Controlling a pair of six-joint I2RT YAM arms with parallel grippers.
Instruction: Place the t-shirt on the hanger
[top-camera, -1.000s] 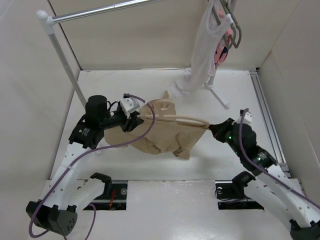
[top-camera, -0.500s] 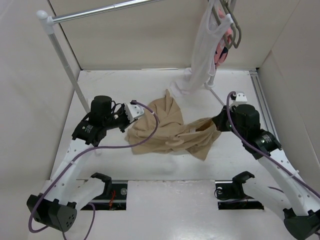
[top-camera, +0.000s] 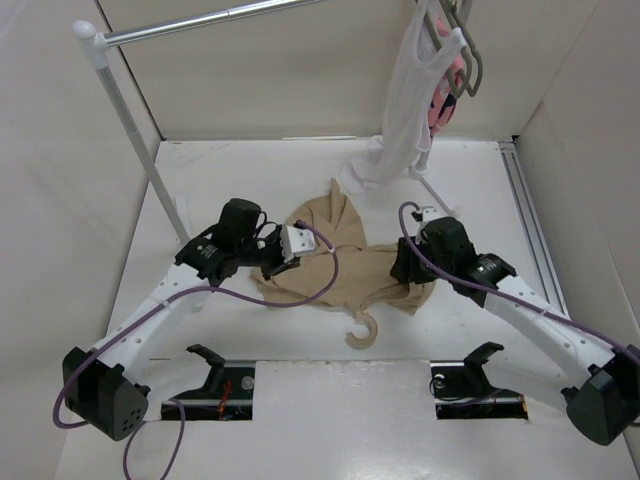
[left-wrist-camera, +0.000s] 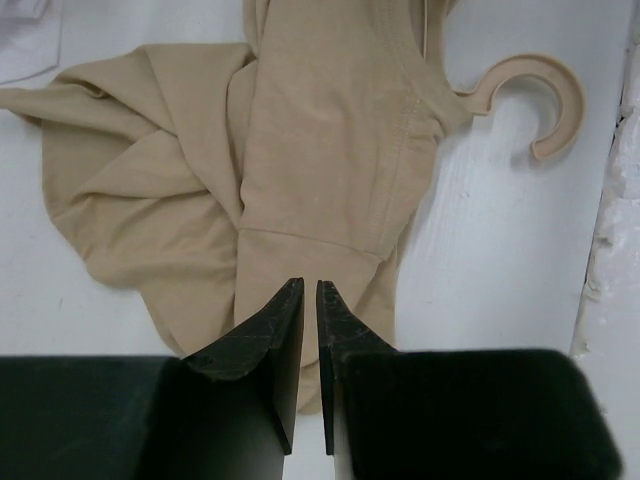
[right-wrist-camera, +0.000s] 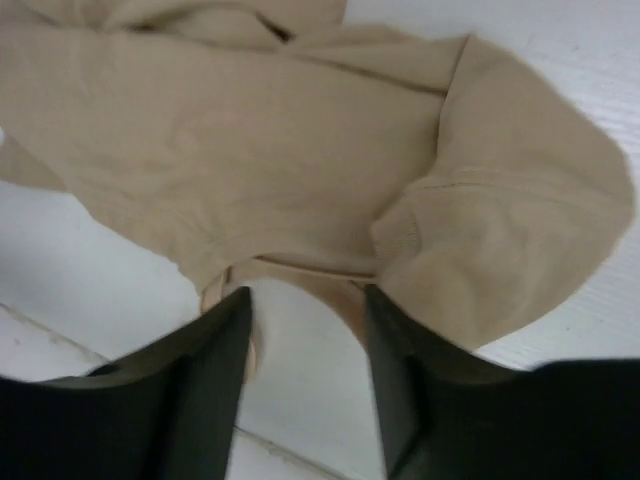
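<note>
While the hook of the hanger (left-wrist-camera: 520, 67) protruded from the t-shirt (left-wrist-camera: 320, 150) collar: left gripper (left-wrist-camera: 309, 287) closed, empty; right gripper (right-wrist-camera: 307, 295) parted, empty; shoulders needed smoothing squarely over hanger arms

The light is soft and even and seems to fall from overhead, with no hard beams. From above, the white table (top-camera: 470, 180) is bright, nearly washed out toward 6 o'clock, and only faint grey shadows lie under the arms. The metal rail (top-camera: 200, 22) at 11 o'clock carries a thin sheen. Walls and rail lean a little at the edges, as through a wide lens.

The left wrist view is crisp: stitching on the t-shirt (left-wrist-camera: 330, 150) reads clearly, and the hanger (left-wrist-camera: 540, 100) at 2 o'clock casts a pale shadow. The left gripper (left-wrist-camera: 309, 292) is flat black with little detail.

The right wrist view is softer. The cloth is slightly blurred, and the right gripper (right-wrist-camera: 305, 300) at 6 o'clock is dark and out of focus.
</note>
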